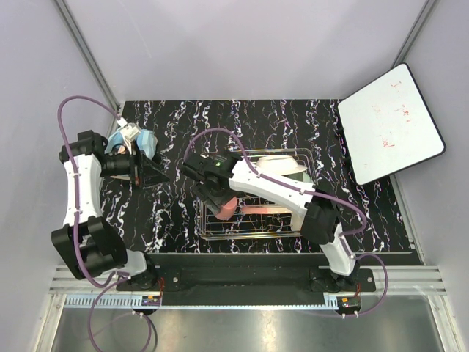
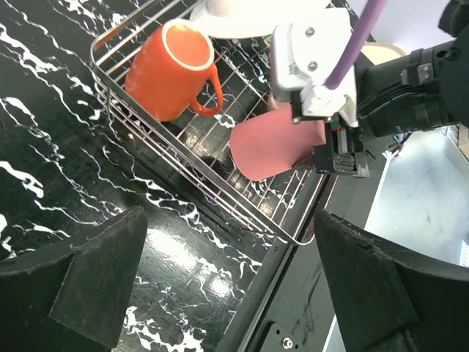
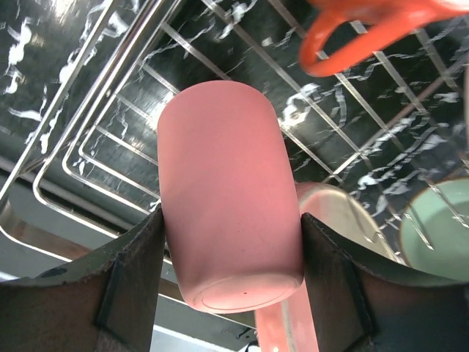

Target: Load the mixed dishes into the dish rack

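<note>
Right gripper (image 3: 233, 273) clamped across the pink cup (image 3: 223, 198), over the near end of the dish rack (image 1: 220, 236).
Its long axis runs out along the fingers, base toward the wrist, mouth toward the grid floor, near the orange-red mug (image 2: 172, 70). Left gripper (image 1: 155, 174) hangs wide open, well left of the rack.

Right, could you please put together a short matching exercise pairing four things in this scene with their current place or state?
Things:
1 pink cup
2 orange-red mug
3 left claw
4 white board

Places or states:
A open, holding nothing
B resting in the dish rack, not gripped
C outside the rack, far right in the top view
D gripped by the right claw

Pairs: 1-D, 2-B, 3-A, 4-C
</note>
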{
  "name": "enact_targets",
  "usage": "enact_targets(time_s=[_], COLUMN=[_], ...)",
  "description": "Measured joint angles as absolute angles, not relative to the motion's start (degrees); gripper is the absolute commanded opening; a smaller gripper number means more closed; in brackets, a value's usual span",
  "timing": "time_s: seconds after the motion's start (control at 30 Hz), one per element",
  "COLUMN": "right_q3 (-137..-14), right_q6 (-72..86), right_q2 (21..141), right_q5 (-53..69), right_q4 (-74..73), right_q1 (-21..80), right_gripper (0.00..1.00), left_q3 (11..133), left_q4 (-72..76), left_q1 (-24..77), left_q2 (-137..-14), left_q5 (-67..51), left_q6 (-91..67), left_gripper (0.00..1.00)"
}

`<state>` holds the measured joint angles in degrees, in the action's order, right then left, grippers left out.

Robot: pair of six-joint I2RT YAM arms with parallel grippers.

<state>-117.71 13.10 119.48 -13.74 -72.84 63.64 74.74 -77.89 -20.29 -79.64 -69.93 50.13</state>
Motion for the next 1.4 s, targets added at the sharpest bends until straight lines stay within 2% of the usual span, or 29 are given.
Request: enact_targets(time_s=[0.57,0.63,0.67,0.73,0.77,0.87,1.0,1.4], right_q3=[-119.6,-120.5,-121.0,-122.0,-122.3,-122.7,-123.4,-125.3], right_q6=[10.2,10.0,9.9,9.6,9.6,9.4,9.3,9.3], right_q2=[125.0,126.3,126.9,127.7,127.8,128.1,128.4,128.4], right_q5=[-8.5,-8.3,-8.3,-8.3,-8.3,-8.3,-8.3,-9.6], right_q4=[-76.1,-76.1,-76.1,-76.2,-76.3,-76.3,-76.3,-76.2], right_q1=[63.7,63.7,63.7,63.7,63.7,63.7,63.7,63.7], right_gripper=[0.0,0.09,0.22,0.36,0.54,0.68,0.99,1.0], left_q3=[68.8,68.7,68.7,68.5,68.2,67.8,67.7,67.2], left_q4=[-75.3,-75.0,-74.8,-74.6,-74.4,-74.3,-73.8,-73.5], left_q1=[-20.3,-20.3,-20.3,-20.3,-20.3,-20.3,-20.3,-20.3], left_q2=[-75.9,-75.9,-75.9,-75.8,-75.8,-75.8,-75.8,-74.7], left_q5=[-67.9,-67.8,-67.8,-67.8,-67.8,-67.5,-67.4,-67.2], left_q6=[47.9,47.6,47.5,47.5,47.5,47.4,47.4,47.1], left_gripper=[0.99,0.99,0.99,0.99,0.99,0.99,0.99,0.99])
